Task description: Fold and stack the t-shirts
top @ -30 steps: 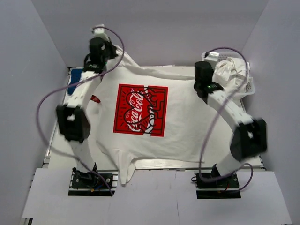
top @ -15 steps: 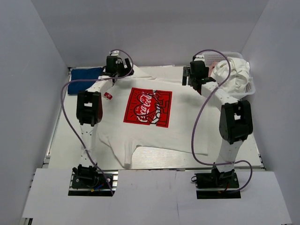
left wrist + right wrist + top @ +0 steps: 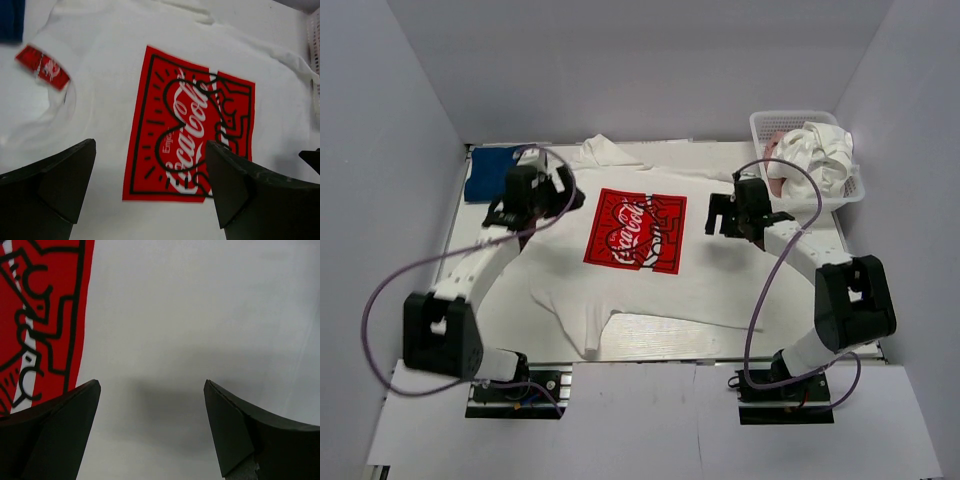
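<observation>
Since the prior frame, the Coca-Cola t-shirt [image 3: 715, 275] held its flat, print-up spread on the worktop [image 3: 660, 338]; both arms descended over it. Above it, the left end effector [image 3: 150, 165] and right end effector [image 3: 150, 410] hung wide open, empty. I judged starting with a right-gripper pinch best.

White Coca-Cola tee [image 3: 660, 280] spread print-up; dark blue tee [image 3: 485, 178], seemingly folded, far-left; crumpled white tee [image 3: 820, 152] far-right.
</observation>
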Available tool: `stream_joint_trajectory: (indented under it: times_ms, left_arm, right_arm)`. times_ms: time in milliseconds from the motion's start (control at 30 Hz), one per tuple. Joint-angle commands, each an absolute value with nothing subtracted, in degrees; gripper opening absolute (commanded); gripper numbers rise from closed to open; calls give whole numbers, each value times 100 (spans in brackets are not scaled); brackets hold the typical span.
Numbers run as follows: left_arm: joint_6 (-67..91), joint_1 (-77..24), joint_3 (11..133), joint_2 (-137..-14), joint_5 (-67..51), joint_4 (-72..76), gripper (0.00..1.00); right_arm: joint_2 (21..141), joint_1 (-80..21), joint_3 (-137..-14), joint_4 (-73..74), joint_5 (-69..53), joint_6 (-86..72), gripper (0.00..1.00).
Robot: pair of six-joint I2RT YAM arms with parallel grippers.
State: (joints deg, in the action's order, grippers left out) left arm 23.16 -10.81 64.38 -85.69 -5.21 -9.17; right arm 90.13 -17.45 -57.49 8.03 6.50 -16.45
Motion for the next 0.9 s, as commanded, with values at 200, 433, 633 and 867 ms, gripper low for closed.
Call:
stream_joint_trajectory:
  times_ms: [200, 433, 633, 867]
  left_arm:
    - [3814, -1081, 3798, -5512, -159, -3259, 100]
    - [4271, -959, 3972, -4992, 833, -3998, 100]
    - [4667, -958, 4614, -5467, 1776, -4572, 100]
    - [4667, -958, 4360, -5186, 1714, -4395, 100]
  right_arm:
    - [7797, -2773, -5089, 860, -1327, -734, 90]
    - [7918, -5549, -5052, 326, -1002, 667, 90]
    - [8999, -7196, -5879, 404, -317, 1590, 90]
    - [9904, -8059, -5985, -656, 271, 2223, 90]
